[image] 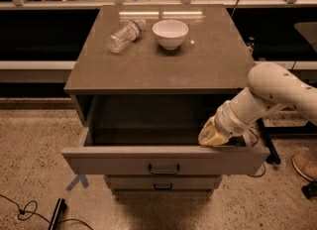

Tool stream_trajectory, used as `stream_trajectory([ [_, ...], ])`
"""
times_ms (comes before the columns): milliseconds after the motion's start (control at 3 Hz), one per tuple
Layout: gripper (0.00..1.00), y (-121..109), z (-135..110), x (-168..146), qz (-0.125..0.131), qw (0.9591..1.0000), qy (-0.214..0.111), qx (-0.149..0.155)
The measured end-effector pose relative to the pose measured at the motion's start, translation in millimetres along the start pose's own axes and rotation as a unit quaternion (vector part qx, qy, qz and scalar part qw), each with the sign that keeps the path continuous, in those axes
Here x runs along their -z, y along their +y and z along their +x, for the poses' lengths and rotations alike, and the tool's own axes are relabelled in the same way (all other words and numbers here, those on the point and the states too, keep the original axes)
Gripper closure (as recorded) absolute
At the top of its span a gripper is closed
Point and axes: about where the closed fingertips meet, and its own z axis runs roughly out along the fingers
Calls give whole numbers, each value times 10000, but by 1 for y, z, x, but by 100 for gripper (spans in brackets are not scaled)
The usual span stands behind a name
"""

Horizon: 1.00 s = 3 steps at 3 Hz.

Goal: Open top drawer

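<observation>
Nearest, a blue tape mark (78,182) lies on the floor at the left. Above a lower drawer (163,182), the top drawer (114,160) stands pulled out toward the near side, its black handle (164,169) at the centre of its front. The claw (214,134) sits inside it at the right near corner, just behind the front; I cannot tell whether it is open or closed. Farther, on the bench (198,65), a plastic bottle (125,35) lies left of a white bowl (170,33).
</observation>
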Motion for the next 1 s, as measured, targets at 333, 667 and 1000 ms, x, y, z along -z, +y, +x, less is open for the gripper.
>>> stream_trajectory([
  [333,100,18,-3,1,-65,10000,-23,31],
  [667,100,36,-8,2,-184,9997,-109,77],
  [1000,100,53,-14,1,-324,9992,-196,126],
])
